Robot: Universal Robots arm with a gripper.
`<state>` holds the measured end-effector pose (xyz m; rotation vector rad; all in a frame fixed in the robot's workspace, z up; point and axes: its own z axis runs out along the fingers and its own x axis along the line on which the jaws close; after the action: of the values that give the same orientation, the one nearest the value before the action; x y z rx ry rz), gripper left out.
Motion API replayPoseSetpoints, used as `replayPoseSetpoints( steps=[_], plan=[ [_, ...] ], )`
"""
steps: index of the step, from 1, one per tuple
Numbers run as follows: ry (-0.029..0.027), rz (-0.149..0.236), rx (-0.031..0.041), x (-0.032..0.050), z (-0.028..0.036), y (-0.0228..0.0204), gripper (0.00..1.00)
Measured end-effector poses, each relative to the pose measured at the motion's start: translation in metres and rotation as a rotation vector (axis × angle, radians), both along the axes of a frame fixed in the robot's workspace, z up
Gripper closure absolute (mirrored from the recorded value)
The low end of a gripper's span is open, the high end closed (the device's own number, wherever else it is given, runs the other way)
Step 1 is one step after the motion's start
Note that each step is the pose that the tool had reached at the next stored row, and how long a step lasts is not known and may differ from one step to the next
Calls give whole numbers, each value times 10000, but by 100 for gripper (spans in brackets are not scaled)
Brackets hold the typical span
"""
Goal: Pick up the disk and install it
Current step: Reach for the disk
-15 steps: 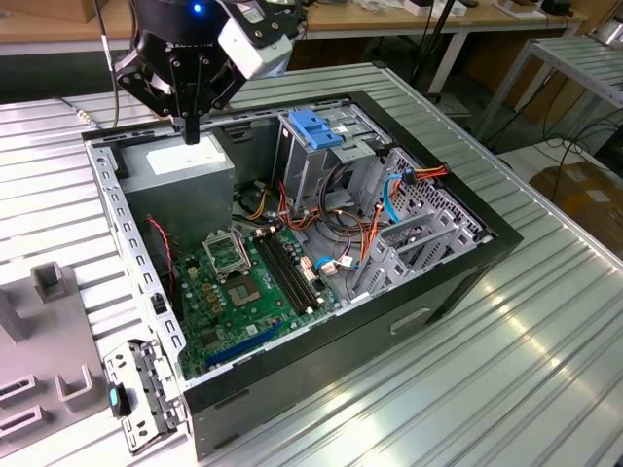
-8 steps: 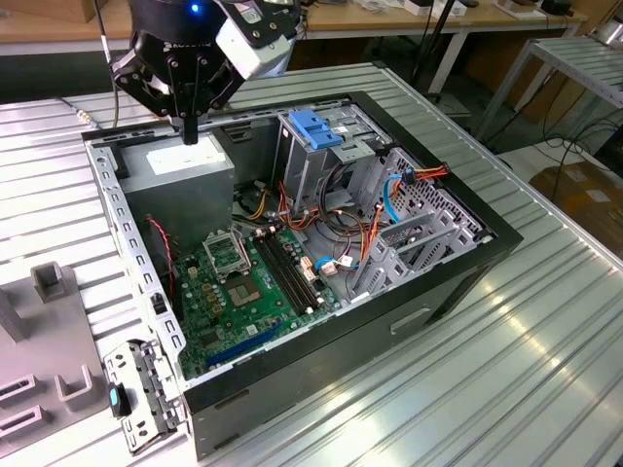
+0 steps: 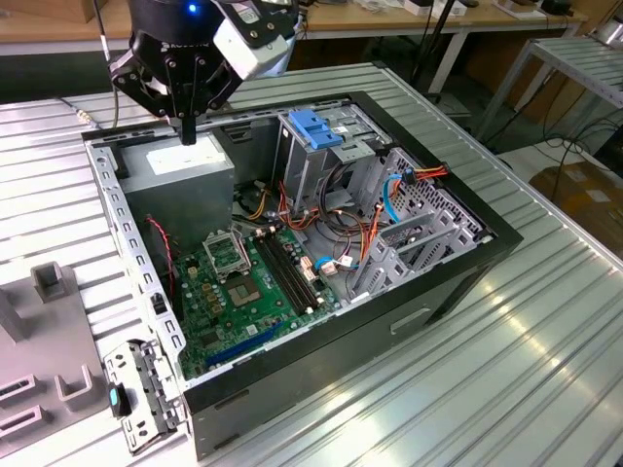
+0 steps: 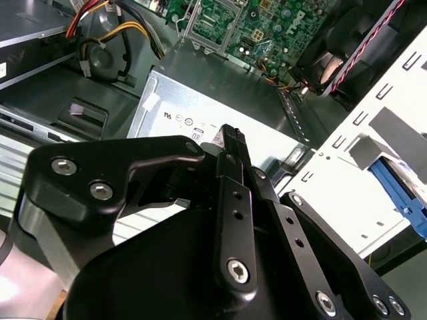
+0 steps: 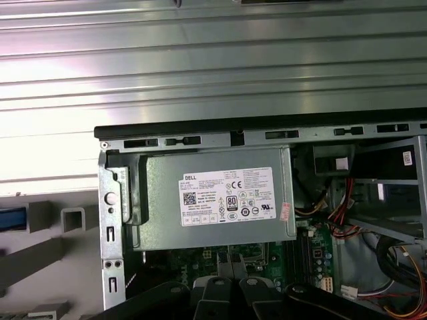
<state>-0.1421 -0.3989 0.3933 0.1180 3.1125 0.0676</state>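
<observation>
My gripper [image 3: 188,131] hangs above the grey power supply [image 3: 185,167] in the far corner of the open computer case [image 3: 292,253], on the exterior view's left. Its black fingers [image 4: 230,137] point down, shut together with nothing between them, and their tips show over the motherboard edge in the first wrist view [image 5: 230,265]. A bright blue rail [image 4: 393,190], seemingly the edge of the disk, lies outside the case among grey fixture blocks. A sliver of it [image 5: 8,219] is cut by the frame edge in the first wrist view.
A light-blue latch plate [image 3: 311,128] tops the silver drive cage [image 3: 302,175] beside the power supply. Red, orange and blue cables [image 3: 365,219] cross the case over the green motherboard [image 3: 243,292]. Grey fixture blocks [image 3: 49,282] stand on the ribbed metal table [image 3: 506,360].
</observation>
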Motion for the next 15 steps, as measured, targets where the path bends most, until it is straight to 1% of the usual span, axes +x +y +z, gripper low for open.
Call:
replayPoseSetpoints(
  steps=[15],
  plan=[
    [0,0,0,-46,0,0,89]
  ],
)
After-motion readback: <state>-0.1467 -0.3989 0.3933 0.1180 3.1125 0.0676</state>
